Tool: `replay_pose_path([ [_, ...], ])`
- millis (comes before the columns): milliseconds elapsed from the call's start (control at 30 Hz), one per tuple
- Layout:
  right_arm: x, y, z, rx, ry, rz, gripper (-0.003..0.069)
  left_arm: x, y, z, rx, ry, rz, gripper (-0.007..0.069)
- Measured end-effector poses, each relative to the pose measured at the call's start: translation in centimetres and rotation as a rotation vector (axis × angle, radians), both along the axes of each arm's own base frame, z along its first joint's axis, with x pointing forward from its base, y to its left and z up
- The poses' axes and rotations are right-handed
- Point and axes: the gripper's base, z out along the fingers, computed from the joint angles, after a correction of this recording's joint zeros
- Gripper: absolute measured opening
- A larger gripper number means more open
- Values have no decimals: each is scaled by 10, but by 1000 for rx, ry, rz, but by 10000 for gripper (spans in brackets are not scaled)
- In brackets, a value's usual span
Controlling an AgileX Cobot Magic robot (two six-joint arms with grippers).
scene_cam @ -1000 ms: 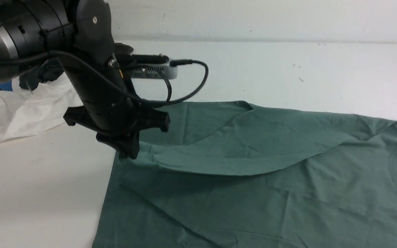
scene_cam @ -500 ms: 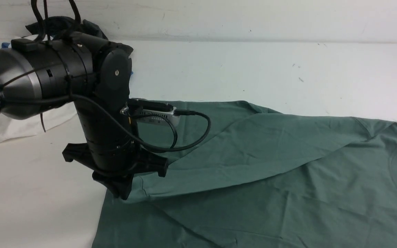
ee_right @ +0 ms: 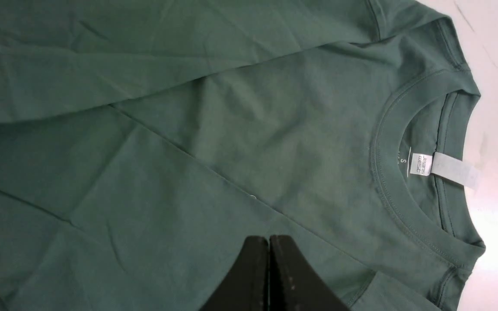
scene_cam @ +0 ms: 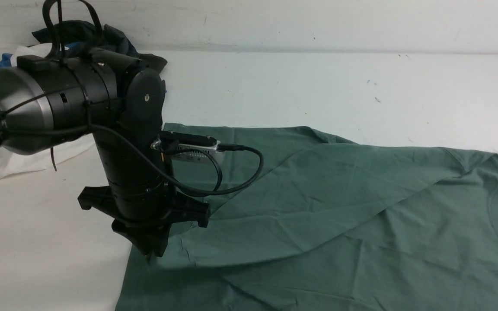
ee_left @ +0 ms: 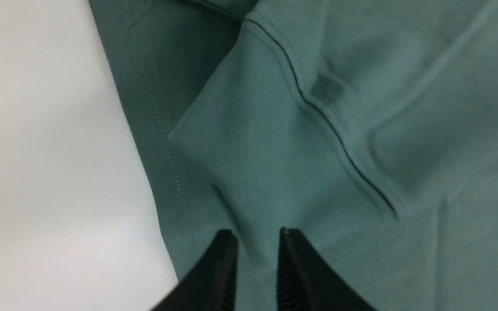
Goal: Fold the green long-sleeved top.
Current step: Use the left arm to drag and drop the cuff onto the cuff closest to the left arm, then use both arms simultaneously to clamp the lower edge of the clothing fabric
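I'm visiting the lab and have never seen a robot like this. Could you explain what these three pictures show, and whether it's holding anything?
This is a robot with two arms, each ending in a two-fingered gripper. The front view looks forward from between the arms. In it, the big black left arm reaches down over a green long-sleeved top spread on a white table, with one sleeve folded across its body. Some other clothes are heaped at the far left.

The other two pictures come from cameras on the wrists, looking past the fingers. The left gripper has its jaws slightly apart over the sleeve's cuff and is pinching nothing. The right gripper is shut and empty, over the top's chest near the white neck tag.
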Motion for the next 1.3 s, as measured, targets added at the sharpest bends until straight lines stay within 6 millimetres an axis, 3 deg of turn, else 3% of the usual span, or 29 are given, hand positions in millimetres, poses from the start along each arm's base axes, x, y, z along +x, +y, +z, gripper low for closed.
replay_pose_path([
  [67,0,0,0,6,2,1,2,-1,0,-1,13,-2,-18,198],
  [167,-1,2,-1,17,12,11,2,-12,-1,-7,17,14,-33,201],
  [300,-1,6,-4,32,54,48,2,-42,9,-19,40,82,-30,97],
  [367,0,11,-10,28,121,92,2,-71,25,-33,79,149,14,20],
  [567,13,26,-30,10,258,182,2,-117,43,-53,54,180,139,-4],
  [733,23,33,-42,3,314,201,2,-129,43,-65,28,168,159,4],
  [900,28,36,-46,4,331,206,2,-137,42,-80,4,116,145,96],
  [967,27,37,-46,1,331,215,2,-138,42,-83,-4,97,145,207],
  [1167,27,37,-46,-6,330,228,2,-136,46,-84,42,68,187,444],
  [1300,27,37,-46,-4,331,230,2,-136,47,-85,51,69,221,491],
])
